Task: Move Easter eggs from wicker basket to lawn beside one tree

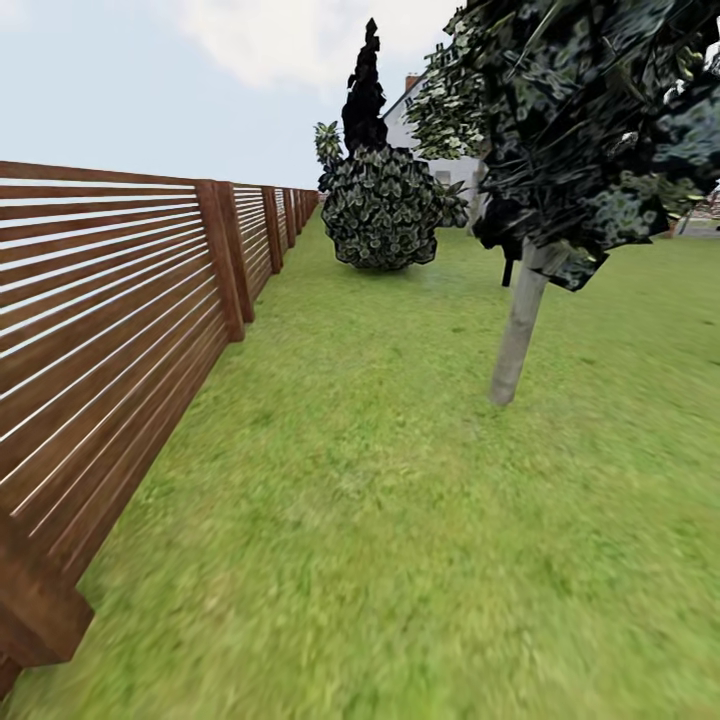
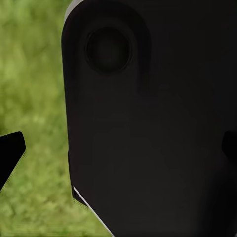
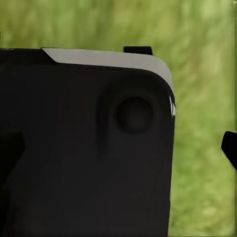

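Observation:
The lawn (image 1: pixel 400 520) stretches ahead as wide green grass. The Easter eggs and the wicker basket are out of view. In the left wrist view my left gripper (image 2: pixel 118 148) is open, with one dark fingertip (image 2: pixel 10 153) at one edge and the other at the opposite edge; a black part of my own body lies behind the gap. In the right wrist view my right gripper (image 3: pixel 118 150) is open too. One of its fingertips (image 3: pixel 229 148) shows against blurred grass, and nothing is held.
A brown slatted wooden fence (image 1: pixel 120 330) runs along the left into the distance. A thin-trunked leafy tree (image 1: pixel 520 330) stands ahead on the right. Farther back are a round bush (image 1: pixel 380 210), a dark conifer (image 1: pixel 365 90) and a white house (image 1: pixel 420 130).

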Robot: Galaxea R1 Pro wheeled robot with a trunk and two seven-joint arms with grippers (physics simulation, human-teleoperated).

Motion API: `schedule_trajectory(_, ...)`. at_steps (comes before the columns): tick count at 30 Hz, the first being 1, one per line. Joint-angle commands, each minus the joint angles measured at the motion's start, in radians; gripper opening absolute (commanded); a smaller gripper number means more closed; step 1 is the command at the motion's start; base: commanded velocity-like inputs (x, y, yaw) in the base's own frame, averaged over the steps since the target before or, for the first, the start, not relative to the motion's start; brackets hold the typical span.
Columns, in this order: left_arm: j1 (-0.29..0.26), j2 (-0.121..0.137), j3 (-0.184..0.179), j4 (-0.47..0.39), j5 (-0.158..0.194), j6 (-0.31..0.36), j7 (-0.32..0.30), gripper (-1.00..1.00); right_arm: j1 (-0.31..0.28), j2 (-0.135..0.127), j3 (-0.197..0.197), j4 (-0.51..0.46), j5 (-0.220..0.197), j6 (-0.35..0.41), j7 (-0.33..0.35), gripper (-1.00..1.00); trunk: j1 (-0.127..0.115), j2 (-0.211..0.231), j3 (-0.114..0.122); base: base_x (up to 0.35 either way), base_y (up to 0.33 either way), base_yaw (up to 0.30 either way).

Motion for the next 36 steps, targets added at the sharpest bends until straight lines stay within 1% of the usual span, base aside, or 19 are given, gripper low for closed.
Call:
schedule_trajectory(1, 0.001, 0.000, 0.001, -0.002, 0.001, 0.000, -0.001, 1.00, -0.001, 0.000, 0.000, 0.001, 0.000, -0.003, 0.000, 1.00, 0.001, 0.000, -0.001, 0.339, 0.000, 0.021)
schedule_trajectory(36, 0.001, 0.003, 0.001, -0.001, 0.002, 0.001, -0.002, 1.00, -0.001, -0.006, 0.001, 0.002, 0.000, -0.002, 0.007, 1.00, 0.001, 0.000, -0.001, 0.339, 0.000, 0.001)
